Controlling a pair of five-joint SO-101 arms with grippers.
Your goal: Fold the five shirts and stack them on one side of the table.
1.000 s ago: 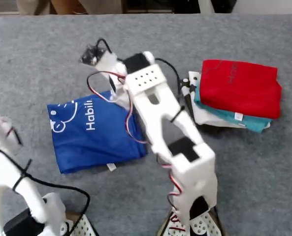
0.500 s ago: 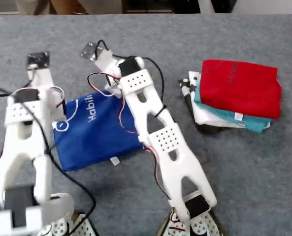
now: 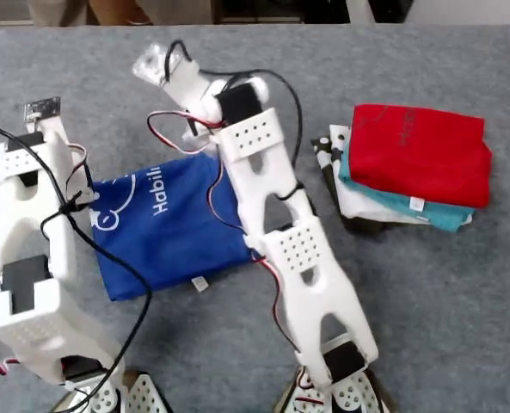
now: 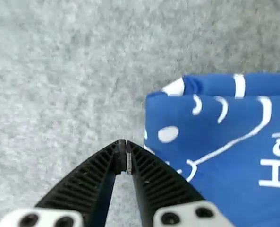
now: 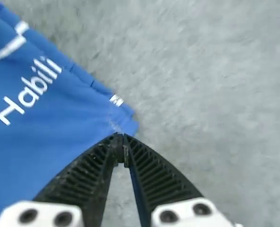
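The folded blue shirt (image 3: 173,228) lies left of the middle of the grey table (image 3: 427,292), its long side roughly along the near edge, a little skewed. The left pincer (image 4: 123,158) is closed on nothing, tips over bare table just off the shirt's far left corner. The right pincer (image 5: 120,146) is closed too, at the far right corner; I cannot tell whether it nips cloth. The stack (image 3: 414,163), red on top, sits well apart towards the right edge, nearer the right arm.
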